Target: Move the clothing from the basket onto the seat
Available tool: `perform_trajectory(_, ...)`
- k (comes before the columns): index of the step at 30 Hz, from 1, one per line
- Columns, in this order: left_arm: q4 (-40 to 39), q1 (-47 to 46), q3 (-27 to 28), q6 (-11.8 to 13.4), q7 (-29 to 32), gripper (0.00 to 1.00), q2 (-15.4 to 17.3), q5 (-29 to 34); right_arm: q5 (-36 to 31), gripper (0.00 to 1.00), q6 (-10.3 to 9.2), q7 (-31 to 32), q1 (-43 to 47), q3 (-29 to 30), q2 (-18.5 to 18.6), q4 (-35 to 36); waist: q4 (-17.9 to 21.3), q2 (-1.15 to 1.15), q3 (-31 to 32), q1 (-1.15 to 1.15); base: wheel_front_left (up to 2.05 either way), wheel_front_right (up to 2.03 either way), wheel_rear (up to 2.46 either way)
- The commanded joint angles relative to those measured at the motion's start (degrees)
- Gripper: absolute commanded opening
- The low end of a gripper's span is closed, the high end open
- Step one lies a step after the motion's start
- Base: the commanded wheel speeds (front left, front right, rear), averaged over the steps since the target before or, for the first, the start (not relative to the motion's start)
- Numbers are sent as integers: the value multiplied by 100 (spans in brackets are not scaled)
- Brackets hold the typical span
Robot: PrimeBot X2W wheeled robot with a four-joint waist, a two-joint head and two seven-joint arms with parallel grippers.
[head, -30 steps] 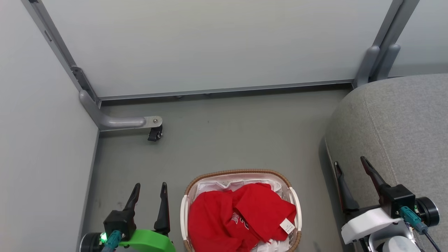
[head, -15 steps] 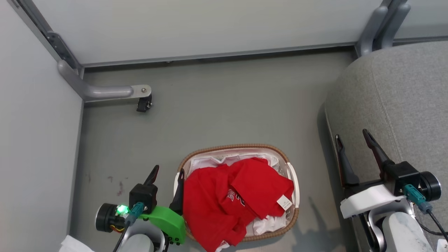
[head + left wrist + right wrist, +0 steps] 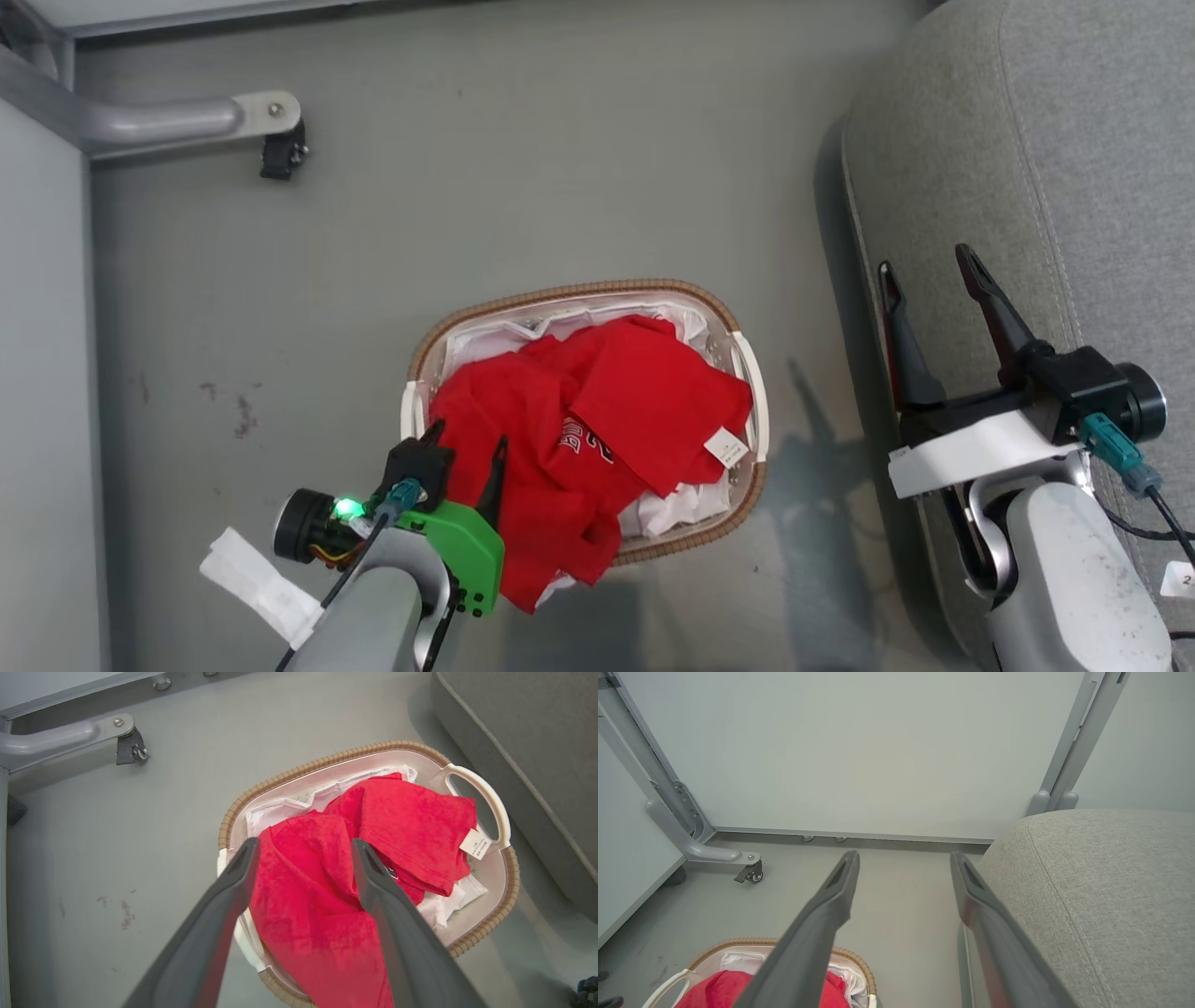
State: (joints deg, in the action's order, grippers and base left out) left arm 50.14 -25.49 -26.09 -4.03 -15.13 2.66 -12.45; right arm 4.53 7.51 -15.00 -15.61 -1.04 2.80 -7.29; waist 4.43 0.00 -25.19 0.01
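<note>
The clothing [image 3: 597, 411] is a heap of red fabric with a white tag [image 3: 727, 448], lying in the basket [image 3: 560, 289] on the floor. One fold hangs over the basket's near rim. My left gripper [image 3: 469, 437] stands open over the basket's left end, above the red clothing [image 3: 411, 821], with nothing held between the fingers [image 3: 233, 877]. My right gripper [image 3: 922, 261] is open and empty at the left edge of the grey seat [image 3: 1074, 187]. The right wrist view shows the right gripper [image 3: 904, 856] pointing at the far wall, the seat [image 3: 1111, 882] to its right and the basket [image 3: 752, 942] below.
A white sheet [image 3: 523, 336] lies under the red fabric. A grey partition foot with a black caster [image 3: 280, 154] juts out at the far left. Pale partition walls [image 3: 878, 756] close the back and left. The grey floor [image 3: 245, 415] has small stains.
The head camera has tilted down, shifting the whole picture up. My left gripper has moved right, from beside the basket to over its left end. The right gripper stays open by the seat.
</note>
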Motion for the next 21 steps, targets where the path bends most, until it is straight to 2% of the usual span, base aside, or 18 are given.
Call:
perform_trajectory(1,130,-179,-71,14,-4,100,40,47,33,100,-4,-28,-124,-28,18,31,361,0,-613,-1,0,0,0)
perform_trajectory(10,848,-814,-386,102,-4,100,40,-88,266,100,-4,-28,-481,-209,17,170,682,0,-1299,-1,0,0,0)
perform_trajectory(21,1366,-1312,-403,116,-4,100,51,-107,480,100,-4,-28,-670,-420,17,275,993,0,-1906,-1,0,0,0)
